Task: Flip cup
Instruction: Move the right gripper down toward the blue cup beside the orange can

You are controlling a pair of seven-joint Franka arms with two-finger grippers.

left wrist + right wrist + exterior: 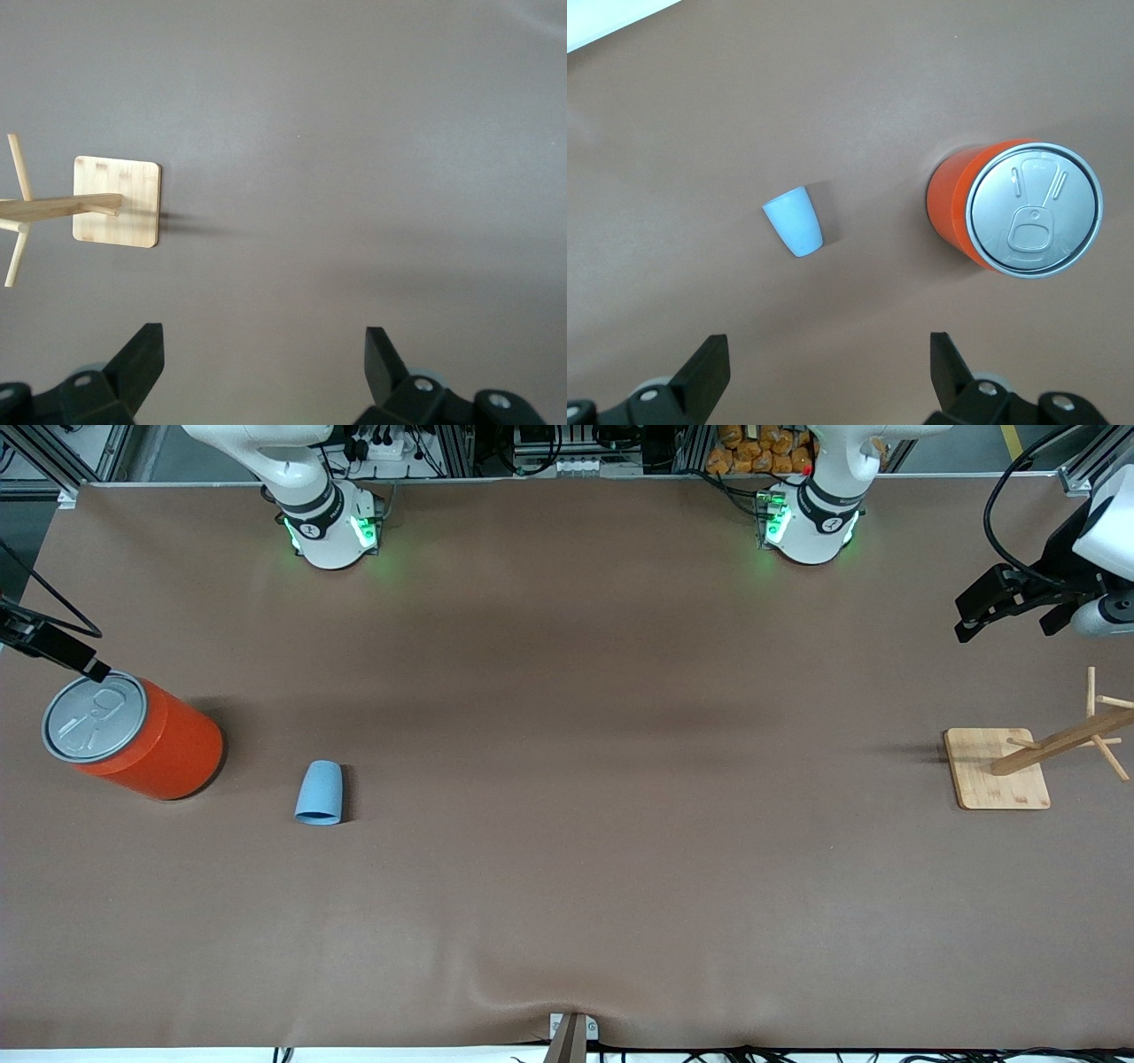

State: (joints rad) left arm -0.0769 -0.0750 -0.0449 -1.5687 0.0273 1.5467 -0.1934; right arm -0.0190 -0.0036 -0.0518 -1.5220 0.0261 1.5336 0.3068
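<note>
The small light-blue cup (pixel 319 792) lies on its side on the brown table toward the right arm's end, with its open wide end toward the bottom of the front view. It also shows in the right wrist view (pixel 794 221). My right gripper (pixel 828 354) is open and empty, up in the air over the table's edge by the orange can; only its black tip (pixel 91 669) shows in the front view. My left gripper (pixel 1010 613) is open and empty, held high over the left arm's end of the table, far from the cup. Its fingers (pixel 140 359) stand wide apart over bare table.
A big orange can (pixel 133 735) with a grey pull-tab lid stands beside the cup, closer to the table's end; it also shows in the right wrist view (pixel 1014 208). A wooden peg rack (pixel 997 769) on a square base stands at the left arm's end (pixel 115 202).
</note>
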